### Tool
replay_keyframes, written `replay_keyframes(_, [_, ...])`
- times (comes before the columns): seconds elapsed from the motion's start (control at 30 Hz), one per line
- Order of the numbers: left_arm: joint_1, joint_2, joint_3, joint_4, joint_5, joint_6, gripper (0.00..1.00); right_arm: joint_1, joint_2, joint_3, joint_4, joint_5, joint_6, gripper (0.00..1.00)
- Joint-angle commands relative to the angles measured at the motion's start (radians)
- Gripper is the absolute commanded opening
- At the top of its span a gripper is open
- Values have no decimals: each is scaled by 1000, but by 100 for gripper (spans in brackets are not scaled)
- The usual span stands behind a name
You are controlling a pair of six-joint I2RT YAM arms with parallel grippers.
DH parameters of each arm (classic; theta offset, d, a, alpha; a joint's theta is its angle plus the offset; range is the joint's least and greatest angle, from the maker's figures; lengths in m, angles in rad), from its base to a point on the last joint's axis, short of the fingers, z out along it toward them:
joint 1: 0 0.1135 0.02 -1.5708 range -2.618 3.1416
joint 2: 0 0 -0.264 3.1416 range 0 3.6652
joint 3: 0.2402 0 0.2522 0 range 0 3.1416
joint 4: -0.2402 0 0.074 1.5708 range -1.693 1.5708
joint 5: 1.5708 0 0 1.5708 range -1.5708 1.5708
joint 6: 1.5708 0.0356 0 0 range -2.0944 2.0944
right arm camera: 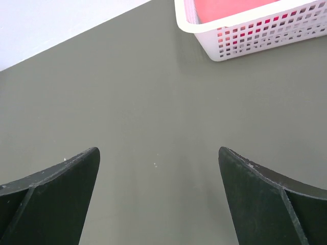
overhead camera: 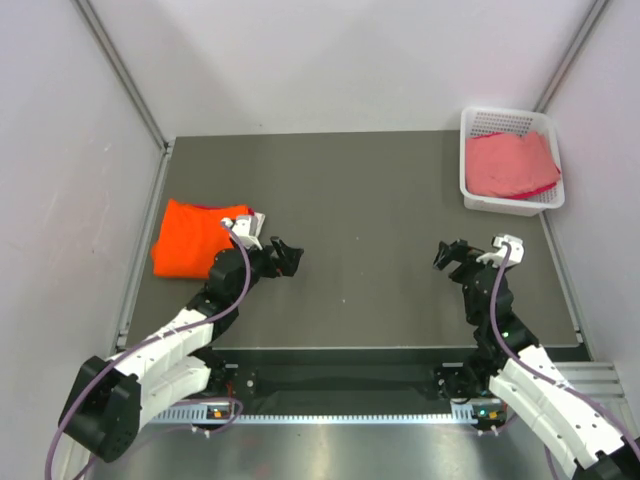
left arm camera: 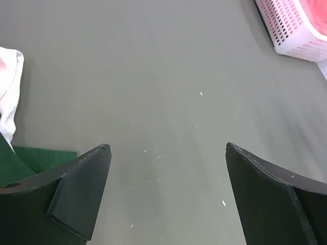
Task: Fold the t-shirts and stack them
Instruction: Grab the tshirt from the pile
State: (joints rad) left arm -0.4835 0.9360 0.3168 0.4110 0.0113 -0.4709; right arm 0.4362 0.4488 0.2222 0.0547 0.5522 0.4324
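The dark table [overhead camera: 370,190] lies bare under both of your pincers. The white mesh basket [overhead camera: 512,206] sits well beyond your right pincer [overhead camera: 446,252], off to its right, at the table's far corner. The folded orange t-shirt [overhead camera: 188,238] lies flat on the table just to the left of your left pincer [overhead camera: 290,256], near its wrist. The salmon-pink t-shirt [overhead camera: 508,165] lies crumpled in the basket, with a magenta t-shirt [overhead camera: 547,187] showing as a darker edge beneath it. Both pincers are released: the jaws stand wide apart over bare table, grasping nothing, and each wrist view shows only tabletop between the fingers.
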Motion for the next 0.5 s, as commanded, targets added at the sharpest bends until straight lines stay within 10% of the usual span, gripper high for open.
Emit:
replay_keyframes(0.0, [0,-20,11,55,6,0,98,-8,-19,2,4,17,11,100])
replay_keyframes(0.47, [0,-22,10,46,-24,-3,98,-114,269,311,-214,121,75,100])
